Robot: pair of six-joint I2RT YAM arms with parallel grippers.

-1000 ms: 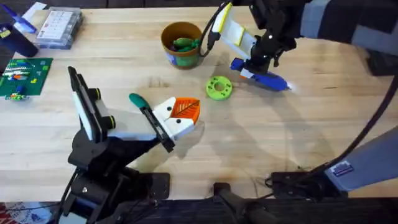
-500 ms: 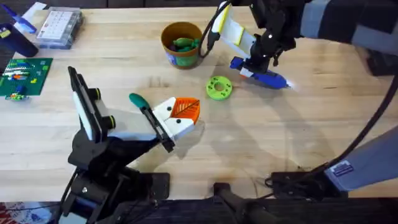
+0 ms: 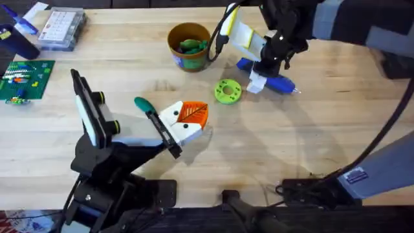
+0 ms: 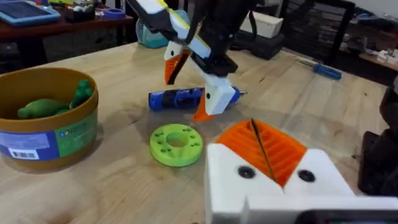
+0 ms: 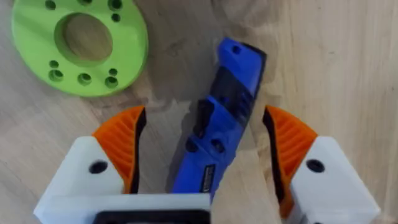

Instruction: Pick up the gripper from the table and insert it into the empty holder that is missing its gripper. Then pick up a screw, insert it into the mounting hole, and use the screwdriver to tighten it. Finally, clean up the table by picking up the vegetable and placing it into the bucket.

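- The right claw [image 3: 259,74] hangs over the blue power screwdriver [image 3: 268,79] at about two o'clock on the wooden bench [image 3: 310,142]; its orange-padded fingers [image 5: 121,146] stand spread on either side of the tool's body, and none of the views shows them touching it, so the claw is released.
- The screwdriver lies flat on the bench, its thin metal bit pointing toward three o'clock in the overhead view.
- The flat green disc [image 3: 228,91], with a centre hole and a ring of small holes, lies just beside the screwdriver on its nine o'clock side, apart from it.
- The ochre bucket [image 3: 188,46] with its blue band stands at twelve o'clock, upright, with a green vegetable [image 3: 191,45] inside.
- The left claw [image 3: 187,120] hovers near the bench's centre with nothing held; whether its white-and-orange fingers are spread or closed cannot be told.
- A green-tipped black bar [image 3: 155,123] is part of the left claw.
- A green circuit board [image 3: 22,79] and a clear parts box [image 3: 61,27] sit at ten o'clock.
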